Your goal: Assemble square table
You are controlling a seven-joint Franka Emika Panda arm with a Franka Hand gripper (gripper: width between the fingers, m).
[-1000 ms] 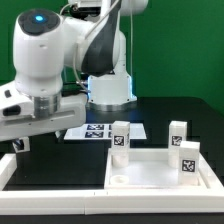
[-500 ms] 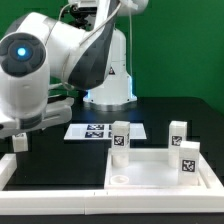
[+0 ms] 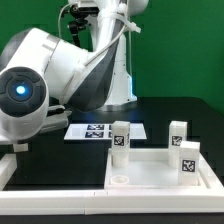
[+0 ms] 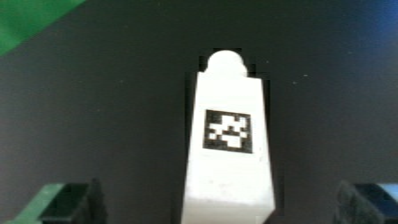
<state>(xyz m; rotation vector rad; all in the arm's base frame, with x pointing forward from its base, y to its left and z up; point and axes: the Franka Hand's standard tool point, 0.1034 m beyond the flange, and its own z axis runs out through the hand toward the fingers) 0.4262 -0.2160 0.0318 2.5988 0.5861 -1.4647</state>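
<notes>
In the wrist view a white leg point(image 4: 231, 140) with a black-and-white tag lies lengthwise on the dark table, its rounded tip pointing away from the camera. My gripper point(image 4: 222, 205) is open and straddles the leg's near end. Each of the fingers point(image 4: 71, 202) stands well apart from it, with a dark gap on both sides. In the exterior view the white square tabletop point(image 3: 150, 172) lies at the lower right. Three tagged legs stand there: one point(image 3: 120, 137) at its back left, one point(image 3: 178, 133) at its back right and one point(image 3: 188, 160) on the right. The arm's bulk hides the gripper in that view.
The marker board point(image 3: 95, 131) lies flat behind the tabletop. A white border rail point(image 3: 55, 197) runs along the front and another point(image 3: 8, 168) along the exterior view's left. The arm's large joint with a blue light point(image 3: 20, 95) fills that side.
The arm has swung down and toward the exterior view's left, so its blue-lit joint now sits lower and nearer the camera. The tabletop and standing legs have not moved.
</notes>
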